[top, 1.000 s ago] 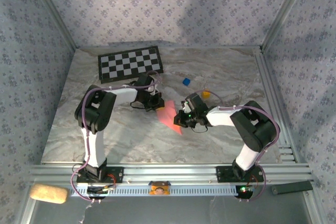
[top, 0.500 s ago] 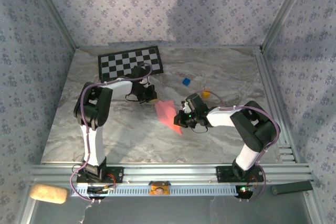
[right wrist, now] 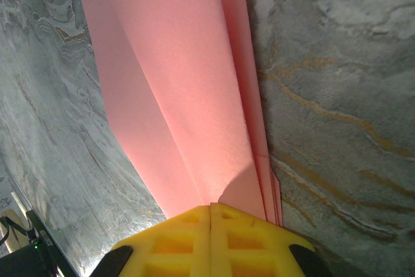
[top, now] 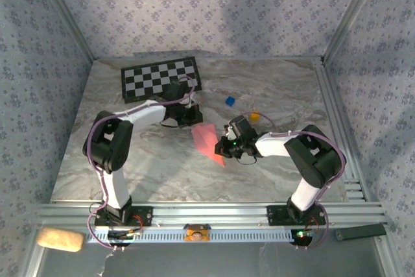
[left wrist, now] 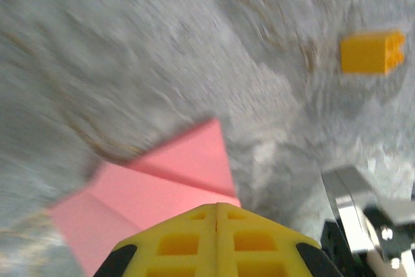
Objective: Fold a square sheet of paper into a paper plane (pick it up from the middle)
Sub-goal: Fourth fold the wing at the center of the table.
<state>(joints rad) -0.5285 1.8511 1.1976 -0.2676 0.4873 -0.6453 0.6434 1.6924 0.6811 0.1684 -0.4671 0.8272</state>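
Observation:
The paper plane [top: 206, 139] is a folded salmon-pink wedge lying on the marble table, its tip toward the near side. My right gripper [top: 225, 147] is at its right edge, shut on the folded layers [right wrist: 188, 95], which fan out ahead of the yellow fingertips [right wrist: 211, 207]. My left gripper [top: 187, 117] hovers just beyond the paper's far-left corner, shut with nothing between its fingers [left wrist: 216, 207]. The pink paper [left wrist: 162, 180] lies on the table beyond and below those fingers. The left wrist view is blurred.
A black-and-white checkerboard mat [top: 161, 77] lies at the back left. A small orange block [top: 254, 117] [left wrist: 371, 52] and a blue block [top: 229, 100] sit behind the right gripper. Aluminium rails run along the right and near table edges.
My left gripper has drawn back off the paper's far corner toward the checkerboard, and its elbow has swung left. The right gripper and the paper have stayed put.

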